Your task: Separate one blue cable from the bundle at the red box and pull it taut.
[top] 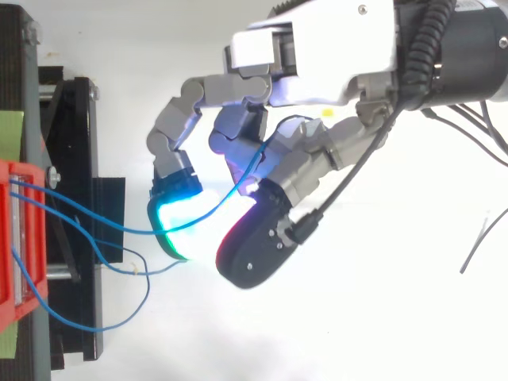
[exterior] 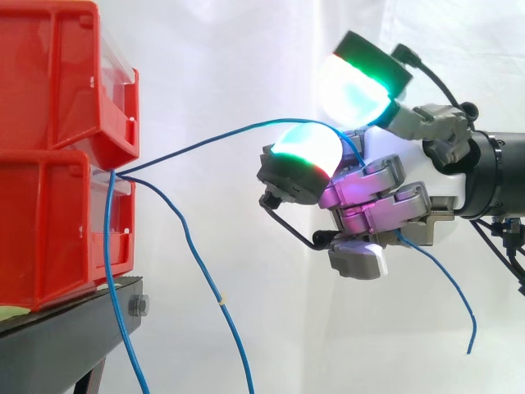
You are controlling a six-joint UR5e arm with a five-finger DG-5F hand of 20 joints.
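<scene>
Several thin blue cables come out between the two stacked red boxes (exterior: 49,90) at the left. One blue cable (exterior: 205,141) rises in a shallow arc from the boxes to my hand (exterior: 410,176), which comes in from the right. The hand's fingers are curled round this cable, and its free tail (exterior: 447,272) hangs down behind the hand. In the top view the same cable (top: 214,202) passes between the glowing fingertips (top: 175,218) into the hand (top: 317,71). Two other blue cables (exterior: 220,300) droop loose below the boxes.
The red boxes stand on a black stand (exterior: 57,328), seen from above as a dark frame (top: 79,159) at the left. Loose cable loops (top: 119,266) lie over the stand's edge. A white curtain hangs behind.
</scene>
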